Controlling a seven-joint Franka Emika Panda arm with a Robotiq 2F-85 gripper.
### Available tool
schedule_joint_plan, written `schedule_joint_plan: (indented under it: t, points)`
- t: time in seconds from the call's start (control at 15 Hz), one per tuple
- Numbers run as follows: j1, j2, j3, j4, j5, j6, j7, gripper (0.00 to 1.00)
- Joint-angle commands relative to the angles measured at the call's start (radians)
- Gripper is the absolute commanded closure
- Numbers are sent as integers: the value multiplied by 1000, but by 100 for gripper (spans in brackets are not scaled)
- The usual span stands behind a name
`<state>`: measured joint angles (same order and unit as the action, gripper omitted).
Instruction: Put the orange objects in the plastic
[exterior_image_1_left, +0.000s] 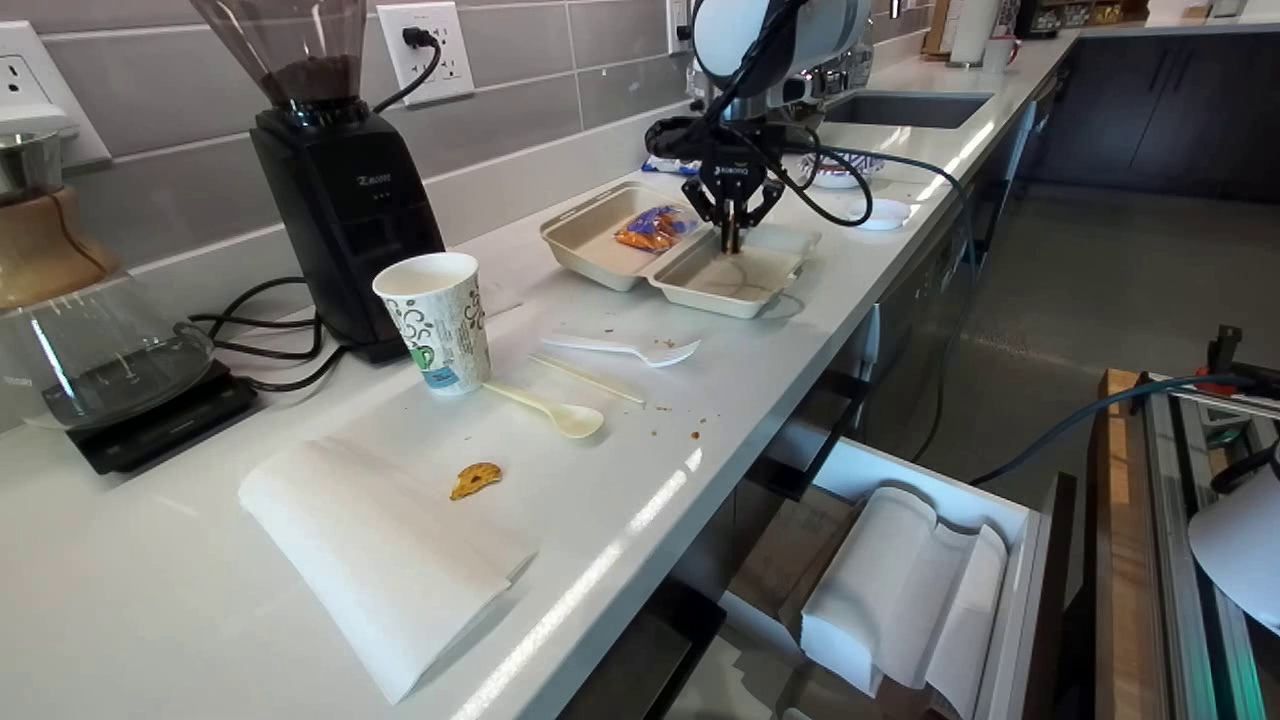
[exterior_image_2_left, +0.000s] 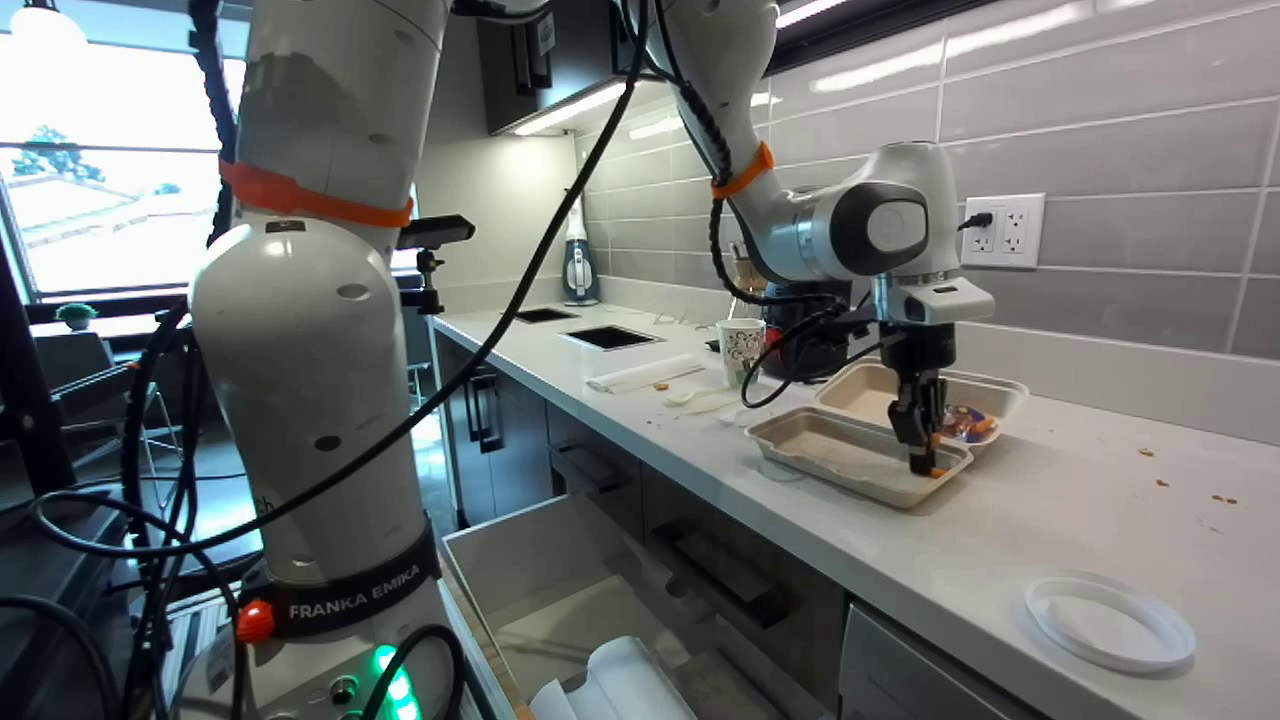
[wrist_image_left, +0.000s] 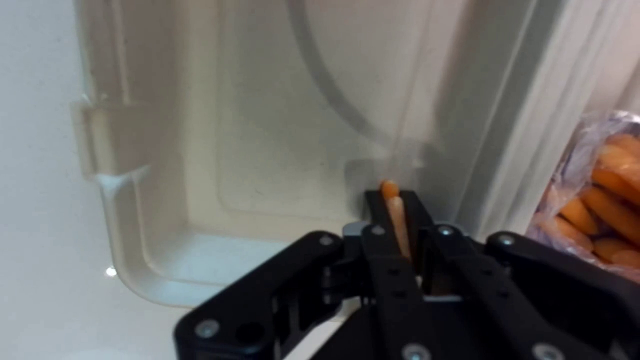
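Low in the box (wrist_image_left: 280, 140), the claw (wrist_image_left: 391, 198) grips an orange piece (wrist_image_left: 390, 188); wrist view puts the bag (wrist_image_left: 572, 185) at three o'clock.

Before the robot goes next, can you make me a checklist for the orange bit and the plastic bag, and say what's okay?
1. The gripper shut on the orange piece: ok, it looks held; its tip pokes out in the wrist view.
2. That piece lifted off the floor of the container: cannot tell.
3. That piece inside the plastic bag: not ok, it is in the container's other half.
4. Bag's mouth open: cannot tell.
5. Bag lying in the container: ok.
6. The paper cup standing upright: ok.
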<state>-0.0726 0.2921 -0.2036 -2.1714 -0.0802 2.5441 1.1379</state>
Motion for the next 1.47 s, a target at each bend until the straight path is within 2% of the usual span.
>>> schedule_joint_plan:
  t: [0.0,0.87,1.07,1.4]
  points:
    - [9,0,-10,-10,18,23,11,97]
    - [18,-64,-12,-9,-22,-28,6,97]
    - [25,-84,-14,-15,-60,-45,-3,97]
    - [24,-123,0,-19,-92,-53,-51,97]
